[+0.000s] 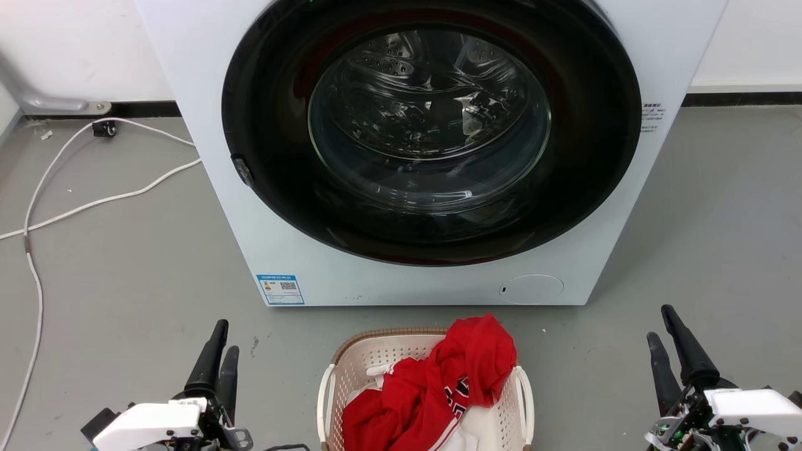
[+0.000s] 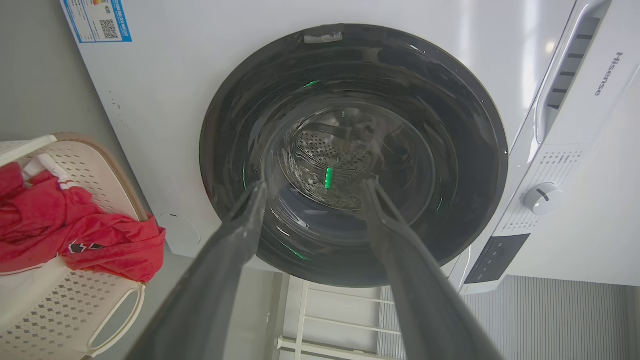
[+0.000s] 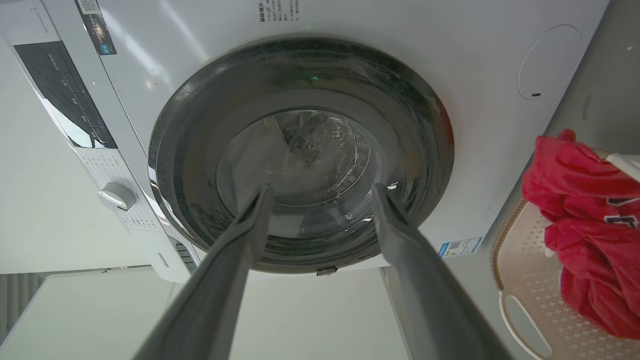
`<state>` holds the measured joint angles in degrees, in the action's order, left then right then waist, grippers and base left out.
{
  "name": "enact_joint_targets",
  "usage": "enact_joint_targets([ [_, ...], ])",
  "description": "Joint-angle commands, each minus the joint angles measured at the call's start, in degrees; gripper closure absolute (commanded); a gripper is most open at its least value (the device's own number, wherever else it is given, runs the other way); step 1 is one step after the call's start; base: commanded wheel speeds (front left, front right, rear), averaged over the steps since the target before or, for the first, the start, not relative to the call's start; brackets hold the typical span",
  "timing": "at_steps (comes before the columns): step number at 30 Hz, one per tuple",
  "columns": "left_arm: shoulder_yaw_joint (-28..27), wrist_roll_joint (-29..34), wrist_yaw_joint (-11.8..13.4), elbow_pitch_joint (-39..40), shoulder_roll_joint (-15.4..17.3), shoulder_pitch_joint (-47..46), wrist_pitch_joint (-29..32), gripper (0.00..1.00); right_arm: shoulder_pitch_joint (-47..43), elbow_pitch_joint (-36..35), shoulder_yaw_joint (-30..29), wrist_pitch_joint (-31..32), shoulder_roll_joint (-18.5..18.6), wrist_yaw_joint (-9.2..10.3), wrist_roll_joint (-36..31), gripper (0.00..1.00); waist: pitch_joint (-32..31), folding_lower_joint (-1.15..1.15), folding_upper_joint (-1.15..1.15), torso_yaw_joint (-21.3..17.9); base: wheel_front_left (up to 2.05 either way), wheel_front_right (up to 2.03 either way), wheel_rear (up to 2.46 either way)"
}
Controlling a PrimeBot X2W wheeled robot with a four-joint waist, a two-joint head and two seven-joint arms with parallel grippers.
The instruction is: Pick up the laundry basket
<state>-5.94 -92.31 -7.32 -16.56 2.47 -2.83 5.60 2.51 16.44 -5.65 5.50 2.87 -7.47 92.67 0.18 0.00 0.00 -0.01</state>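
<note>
While your left gripper [image 1: 225,336] and right gripper [image 1: 659,322] sit spread and empty, grabbing one laundry basket [image 1: 369,360] handle could dump that red shirt [image 1: 476,363].

Basket [image 1: 366,366] cream-white, its walls patterned with rows of small diamond-shaped holes; rim [image 1: 388,332] brown with a woven look; handles [image 1: 324,401] white. Shirt [image 1: 467,369] bright red with white trim and dark lettering edged in white; cloth [image 1: 485,432] plain white. Washer [image 1: 250,238] white, its door [image 1: 263,156] glossy black around clear glass, with small green glints in the left wrist view; drum [image 1: 426,94] silvery, speckled with holes. Label [image 1: 280,289] white with a blue border. Floor [image 1: 125,294] plain grey; cable [image 1: 94,202] white; skirting [image 1: 150,109] black. Left gripper [image 1: 226,338] and right gripper [image 1: 660,322] black-fingered, white-bodied
</note>
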Motion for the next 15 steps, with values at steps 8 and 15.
enact_joint_targets([
  [8, 1.0, 1.7, 0.0, 3.3, 0.2, 0.1, -2.6, 0.0, 0.0, -2.6, 0.9, -2.6, 0.1, -0.01, -2.2, 0.0, 0.1, 0.0, 0.0, 0.0, 0.0, 0.0, 0.0],
  [15, 0.4, 4.4, -0.1, 4.1, 0.2, 0.7, -4.4, 0.0, -0.3, -3.2, 0.6, -4.4, 0.1, -0.02, -5.4, 0.0, 0.1, 0.0, 0.0, 0.0, 0.0, 0.0, 0.0],
])
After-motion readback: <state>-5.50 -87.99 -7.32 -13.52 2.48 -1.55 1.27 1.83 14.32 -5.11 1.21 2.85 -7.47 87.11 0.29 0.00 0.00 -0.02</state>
